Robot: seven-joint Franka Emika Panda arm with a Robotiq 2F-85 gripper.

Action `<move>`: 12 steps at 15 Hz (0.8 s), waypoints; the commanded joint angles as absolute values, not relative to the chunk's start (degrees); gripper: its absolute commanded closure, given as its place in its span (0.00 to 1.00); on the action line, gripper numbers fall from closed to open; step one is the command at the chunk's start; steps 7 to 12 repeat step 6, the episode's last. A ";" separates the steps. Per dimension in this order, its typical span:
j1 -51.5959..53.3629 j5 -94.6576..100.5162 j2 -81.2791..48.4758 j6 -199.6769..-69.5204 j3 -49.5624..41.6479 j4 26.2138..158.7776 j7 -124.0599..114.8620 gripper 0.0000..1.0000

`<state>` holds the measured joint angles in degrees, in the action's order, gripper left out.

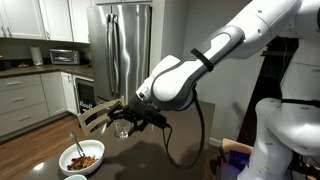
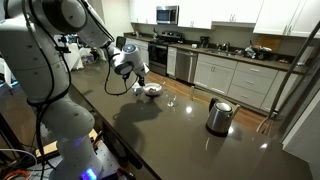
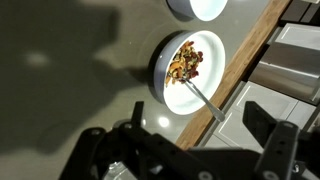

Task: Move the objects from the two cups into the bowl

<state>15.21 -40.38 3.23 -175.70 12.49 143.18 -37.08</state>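
Gripper [image 3: 185, 145] open and empty over the tabletop [image 3: 60, 80]; bowl [image 3: 172, 92] holding brown-orange bits [image 3: 185, 62] lies straight ahead, whitish cup [image 3: 195, 8] just beyond it.

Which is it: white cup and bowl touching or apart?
Apart. Wrist view shows a strip of dark counter between the white cup and the bowl rim.

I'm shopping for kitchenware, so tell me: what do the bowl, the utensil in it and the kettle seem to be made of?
The bowl looks like glazed white ceramic: smooth, evenly bright, with a thick rim, though plastic is possible. The utensil seems to be metal: thin, grey, with a pale glint. The kettle looks like brushed steel: silvery, with soft reflections on its side.
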 commanded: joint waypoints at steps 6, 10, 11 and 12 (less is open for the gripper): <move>14.65 -40.17 3.31 -175.51 13.23 142.89 -37.28 0.00; 14.65 -40.17 3.31 -175.51 13.23 142.89 -37.28 0.00; 14.65 -40.17 3.31 -175.51 13.23 142.89 -37.28 0.00; 14.65 -40.17 3.31 -175.51 13.23 142.89 -37.28 0.00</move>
